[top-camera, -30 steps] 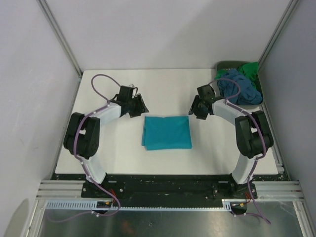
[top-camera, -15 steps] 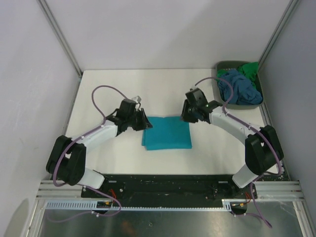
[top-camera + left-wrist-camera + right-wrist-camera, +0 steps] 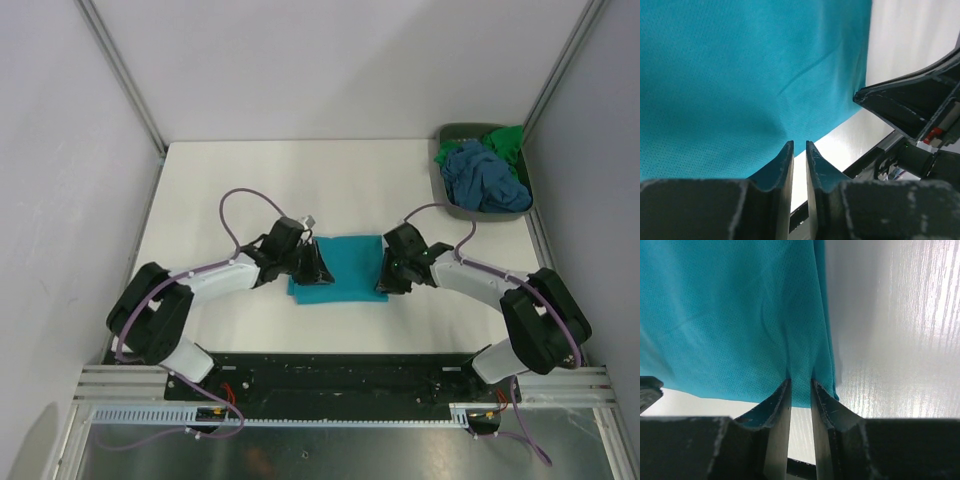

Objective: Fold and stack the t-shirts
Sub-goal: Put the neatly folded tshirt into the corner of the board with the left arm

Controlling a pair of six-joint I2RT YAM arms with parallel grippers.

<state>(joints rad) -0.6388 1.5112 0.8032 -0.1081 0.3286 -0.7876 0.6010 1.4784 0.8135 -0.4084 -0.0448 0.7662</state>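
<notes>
Mid-table, one teal t-shirt [image 3: 342, 266], under left gripper [image 3: 799, 145], right gripper [image 3: 800, 381], two t-shirts [image 3: 483, 180] in bin [image 3: 470, 212]

I see a white table [image 3: 340, 190] boxed in by plain pale walls [image 3: 330, 60], aluminium posts [image 3: 118, 70] at its far corners, a metal rail [image 3: 120, 383] along the near edge, under soft, even light.

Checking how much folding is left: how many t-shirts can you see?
3. A teal t-shirt lies folded mid-table; a slate-blue t-shirt and a green t-shirt sit crumpled in the bin at the far right corner. More may be hidden beneath them.
</notes>
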